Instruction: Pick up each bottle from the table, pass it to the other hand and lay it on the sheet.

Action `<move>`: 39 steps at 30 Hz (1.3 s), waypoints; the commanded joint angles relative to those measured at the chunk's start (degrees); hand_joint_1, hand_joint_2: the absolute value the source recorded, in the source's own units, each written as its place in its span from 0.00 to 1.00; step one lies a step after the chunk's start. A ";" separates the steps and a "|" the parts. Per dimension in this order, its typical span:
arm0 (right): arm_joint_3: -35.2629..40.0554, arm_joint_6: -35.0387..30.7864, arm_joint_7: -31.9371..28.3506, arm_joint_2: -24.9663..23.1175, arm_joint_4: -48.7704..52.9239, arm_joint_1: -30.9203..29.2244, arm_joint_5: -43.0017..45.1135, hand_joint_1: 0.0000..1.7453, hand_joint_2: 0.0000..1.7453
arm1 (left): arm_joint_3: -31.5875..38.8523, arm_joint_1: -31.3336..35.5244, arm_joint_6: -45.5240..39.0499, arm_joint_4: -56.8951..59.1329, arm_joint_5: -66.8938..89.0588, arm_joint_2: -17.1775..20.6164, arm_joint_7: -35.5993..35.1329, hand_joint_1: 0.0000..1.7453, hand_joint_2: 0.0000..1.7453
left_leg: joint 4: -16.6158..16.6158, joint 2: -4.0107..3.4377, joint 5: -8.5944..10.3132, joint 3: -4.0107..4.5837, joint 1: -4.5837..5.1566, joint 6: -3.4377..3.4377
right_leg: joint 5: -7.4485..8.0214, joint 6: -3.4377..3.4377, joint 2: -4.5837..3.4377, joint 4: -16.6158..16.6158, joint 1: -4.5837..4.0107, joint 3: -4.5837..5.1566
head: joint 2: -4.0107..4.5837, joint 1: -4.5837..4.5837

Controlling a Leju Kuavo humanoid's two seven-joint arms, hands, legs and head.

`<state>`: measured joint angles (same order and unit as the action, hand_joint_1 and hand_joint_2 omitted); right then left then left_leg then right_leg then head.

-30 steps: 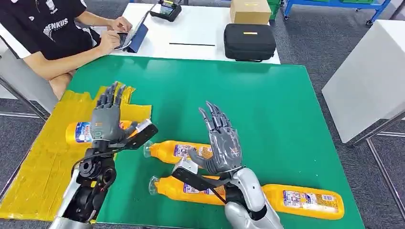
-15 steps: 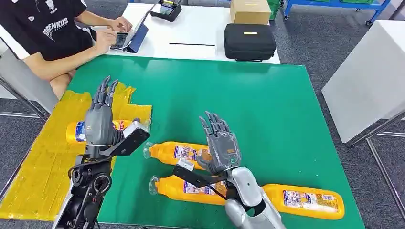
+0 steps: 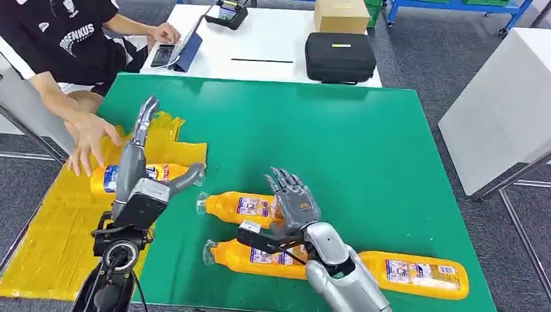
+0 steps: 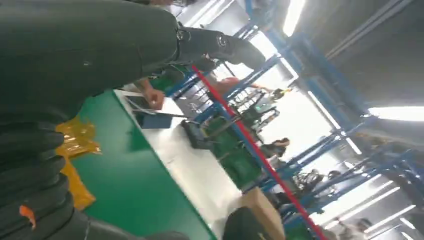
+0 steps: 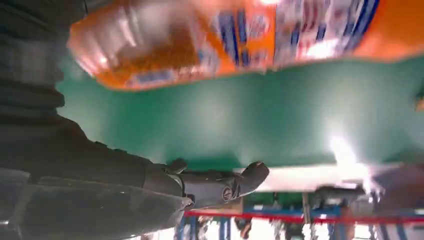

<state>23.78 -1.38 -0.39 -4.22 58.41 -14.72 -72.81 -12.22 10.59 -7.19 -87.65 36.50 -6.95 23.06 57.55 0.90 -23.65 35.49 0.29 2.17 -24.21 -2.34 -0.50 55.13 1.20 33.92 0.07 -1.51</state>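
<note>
Bottles numbered four, all orange and all lying flat. One bottle on the sheet [image 3: 140,174] lay at about nine o'clock on the green table [image 3: 364,149], across the yellow sheet [image 3: 45,227], with a person's hand [image 3: 88,140] spread just beside its ten o'clock end. Middle bottle [image 3: 237,207] lay on the green near six o'clock, cap toward nine. Front bottle [image 3: 250,257] lay just nearer the table edge, parallel. Right bottle [image 3: 416,273] lay out toward five o'clock.

Left hand [image 3: 140,162] was raised over the sheet, fingers straight and apart, thumb out, holding nothing. Right hand [image 3: 294,205] hovered low over the middle bottle's three o'clock end, fingers spread and slightly bent, clamped on nothing. Contact with the bottle could not be told.

Black case [image 3: 340,57] and cardboard box [image 3: 340,15] sat on the white table [image 3: 273,45] at twelve o'clock.
</note>
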 commanded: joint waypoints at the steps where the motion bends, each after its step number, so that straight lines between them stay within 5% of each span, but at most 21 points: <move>1: 1.67 1.21 -1.38 -0.48 -9.98 -2.86 1.81 0.00 1.00 | -1.86 0.56 0.67 -0.17 -0.06 0.58 0.71 0.00 1.00 | -0.02 -0.21 -0.25 -0.55 -0.06 -0.21 | -0.20 0.21 -0.06 -0.02 -0.09 -0.50 | 0.00 0.00; 16: 3.40 5.83 -0.46 -0.59 -19.03 -4.38 2.43 0.00 1.00 | -2.17 2.28 -0.02 2.10 -0.33 0.44 0.62 0.00 1.00 | -0.06 -0.09 -0.14 -0.53 -0.08 -0.18 | -0.13 0.17 0.05 -0.09 -0.10 -0.50 | 0.00 0.00; 21: 2.09 3.85 3.94 -0.91 -21.59 -5.80 1.27 0.00 1.00 | -1.91 1.71 -0.22 1.66 -0.42 0.37 0.59 0.00 1.00 | -0.08 -0.06 -0.09 -0.65 -0.07 -0.18 | -0.10 0.17 0.09 -0.11 -0.09 -0.57 | 0.00 -0.02; 22: 1.80 3.76 4.31 -0.96 -21.97 -5.98 1.10 0.05 1.00 | -1.89 1.70 -0.26 1.65 -0.42 0.33 0.59 0.00 1.00 | -0.08 -0.09 -0.05 -0.61 -0.05 -0.14 | -0.06 0.14 0.04 -0.11 -0.07 -0.50 | 0.00 -0.02; 23: 1.13 3.60 4.74 -1.11 -22.49 -6.13 1.05 0.31 1.00 | -1.84 1.65 -0.30 1.64 -0.45 0.27 0.58 0.00 1.00 | -0.07 -0.07 -0.07 -0.70 -0.06 -0.18 | -0.09 0.17 0.09 -0.11 -0.09 -0.60 | 0.00 -0.02; 25: 0.97 3.57 4.86 -0.96 -22.65 -6.10 1.04 0.39 1.00 | -1.86 1.62 -0.28 1.68 -0.49 0.23 0.56 0.00 1.00 | -0.08 -0.05 -0.04 -0.67 -0.04 -0.14 | -0.06 0.13 0.09 -0.11 -0.06 -0.59 | 0.00 -0.02; 27: 0.64 3.72 6.04 -1.08 -23.72 -6.33 0.09 0.72 1.00 | -2.02 1.84 -0.23 2.07 -0.59 0.32 0.53 0.00 1.00 | -0.08 -0.02 -0.04 -0.73 -0.05 -0.14 | -0.07 0.14 0.11 -0.12 -0.06 -0.65 | 0.00 0.00; 29: 0.46 3.67 6.11 -1.22 -24.18 -6.41 -0.43 0.91 1.00 | -2.03 1.89 -0.26 2.34 -0.82 0.45 0.49 0.00 1.00 | -0.08 -0.02 -0.05 -0.77 -0.05 -0.12 | -0.07 0.13 0.10 -0.14 -0.06 -0.70 | 0.00 -0.02; 39: -1.11 0.50 5.61 -1.70 -23.97 -6.99 -1.16 1.00 1.00 | -2.00 2.18 0.19 2.63 -1.57 0.22 0.76 0.00 1.00 | -0.09 -0.01 -0.06 -0.90 -0.06 -0.19 | -0.09 0.19 0.14 -0.13 -0.09 -0.83 | 0.00 0.00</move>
<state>25.05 1.03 5.25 -5.73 39.41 -22.36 -73.77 -14.14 11.09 -7.41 -88.56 35.30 -6.97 23.85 57.55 0.83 -23.66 34.84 0.30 2.16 -24.22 -2.33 -0.56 55.10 1.19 33.38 0.07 -1.51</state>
